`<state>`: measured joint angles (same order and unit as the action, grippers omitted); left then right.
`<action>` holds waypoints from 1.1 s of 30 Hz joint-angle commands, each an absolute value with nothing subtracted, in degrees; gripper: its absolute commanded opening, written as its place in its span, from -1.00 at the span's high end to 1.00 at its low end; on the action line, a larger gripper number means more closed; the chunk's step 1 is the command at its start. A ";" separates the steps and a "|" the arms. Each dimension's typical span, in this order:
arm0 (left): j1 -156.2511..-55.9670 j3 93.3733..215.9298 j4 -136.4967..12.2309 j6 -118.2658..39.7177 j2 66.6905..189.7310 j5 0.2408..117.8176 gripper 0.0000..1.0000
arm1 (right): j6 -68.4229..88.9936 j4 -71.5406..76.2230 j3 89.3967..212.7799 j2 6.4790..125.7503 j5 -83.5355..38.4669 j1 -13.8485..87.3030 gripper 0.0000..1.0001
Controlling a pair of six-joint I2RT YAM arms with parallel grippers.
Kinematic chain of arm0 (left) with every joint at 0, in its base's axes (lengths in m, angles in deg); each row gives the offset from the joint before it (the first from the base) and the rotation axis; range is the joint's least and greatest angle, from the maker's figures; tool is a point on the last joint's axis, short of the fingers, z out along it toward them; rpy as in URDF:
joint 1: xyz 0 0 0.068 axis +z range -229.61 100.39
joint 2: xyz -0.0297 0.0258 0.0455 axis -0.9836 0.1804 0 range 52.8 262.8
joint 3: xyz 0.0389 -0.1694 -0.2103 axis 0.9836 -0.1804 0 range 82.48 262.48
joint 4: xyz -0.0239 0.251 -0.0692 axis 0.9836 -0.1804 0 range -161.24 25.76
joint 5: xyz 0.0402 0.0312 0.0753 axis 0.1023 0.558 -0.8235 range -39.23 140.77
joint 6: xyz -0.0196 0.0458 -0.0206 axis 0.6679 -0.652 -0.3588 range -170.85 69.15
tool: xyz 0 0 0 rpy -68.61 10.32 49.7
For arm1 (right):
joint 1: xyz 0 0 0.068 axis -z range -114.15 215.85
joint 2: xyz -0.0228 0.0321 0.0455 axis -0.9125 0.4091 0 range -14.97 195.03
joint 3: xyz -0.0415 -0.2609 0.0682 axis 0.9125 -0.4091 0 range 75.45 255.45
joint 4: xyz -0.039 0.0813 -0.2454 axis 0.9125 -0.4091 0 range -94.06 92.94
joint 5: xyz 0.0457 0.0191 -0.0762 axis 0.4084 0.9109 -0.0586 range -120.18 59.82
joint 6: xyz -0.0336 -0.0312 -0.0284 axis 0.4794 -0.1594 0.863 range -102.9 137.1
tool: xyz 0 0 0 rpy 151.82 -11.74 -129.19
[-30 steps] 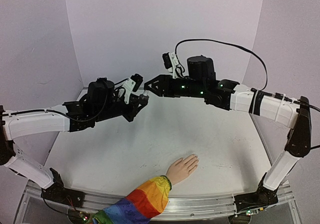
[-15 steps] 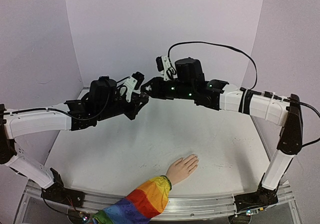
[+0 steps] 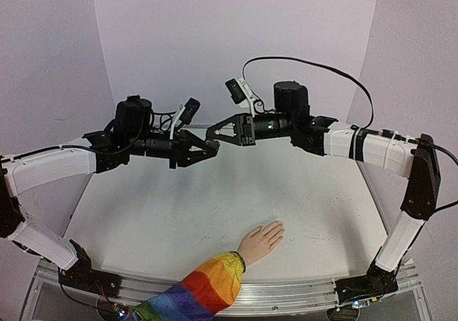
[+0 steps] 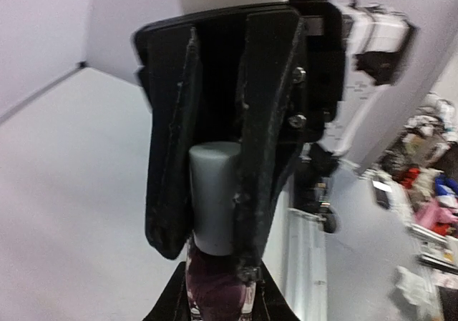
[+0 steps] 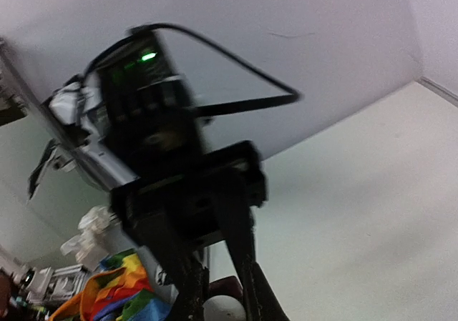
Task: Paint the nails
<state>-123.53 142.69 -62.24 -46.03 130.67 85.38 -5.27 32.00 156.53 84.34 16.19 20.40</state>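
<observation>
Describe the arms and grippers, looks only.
White links, black joints and motor housings on left arm and right arm. Black tapered fingers on left gripper and right gripper. A black cable loops over the right arm; green light at its wrist.

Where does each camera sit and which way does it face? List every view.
Top external: above, behind the bases, looking down on table and mannequin hand; left arm, right arm show.
Left wrist: faces right gripper shut on grey cap; own fingers below.
Right wrist: faces left arm; own fingers show.
Shared: top and right wrist both show rainbow sleeve.
</observation>
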 commanded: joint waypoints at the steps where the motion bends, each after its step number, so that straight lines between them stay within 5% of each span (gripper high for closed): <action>1: -124.44 149.51 -56.24 -40.40 132.91 121.80 1.00 | -5.69 44.52 157.03 80.72 45.50 16.50 1.00; 5: -124.90 145.48 -56.13 -45.04 129.55 104.68 1.00 | -5.83 43.78 155.16 78.59 34.80 16.95 1.00; 6: -125.13 144.79 -56.14 -45.91 128.67 98.52 1.00 | -5.79 43.22 154.62 77.40 29.62 17.37 0.85; 8: -126.14 143.02 -56.11 -47.55 126.87 83.40 1.00 | -5.41 39.01 153.43 74.80 16.89 18.65 0.10; 10: -128.25 141.81 -56.22 -50.43 125.70 66.45 1.00 | -5.06 34.13 152.46 72.52 3.48 19.38 -0.35; 13: -131.22 141.48 -56.39 -56.07 125.39 50.12 1.00 | -6.68 29.43 151.45 70.22 -10.44 19.64 -0.69; 17: -132.32 142.35 -56.40 -58.07 125.77 41.91 1.00 | -10.58 27.99 152.16 70.22 -13.97 19.56 -0.70; 27: -133.00 144.79 -56.42 -55.72 129.87 38.54 1.00 | -16.73 27.11 159.42 78.21 -14.85 17.37 -0.19; 33: -133.31 144.93 -56.44 -55.02 130.53 38.88 1.00 | -17.17 27.11 162.65 81.75 -15.31 16.81 -0.09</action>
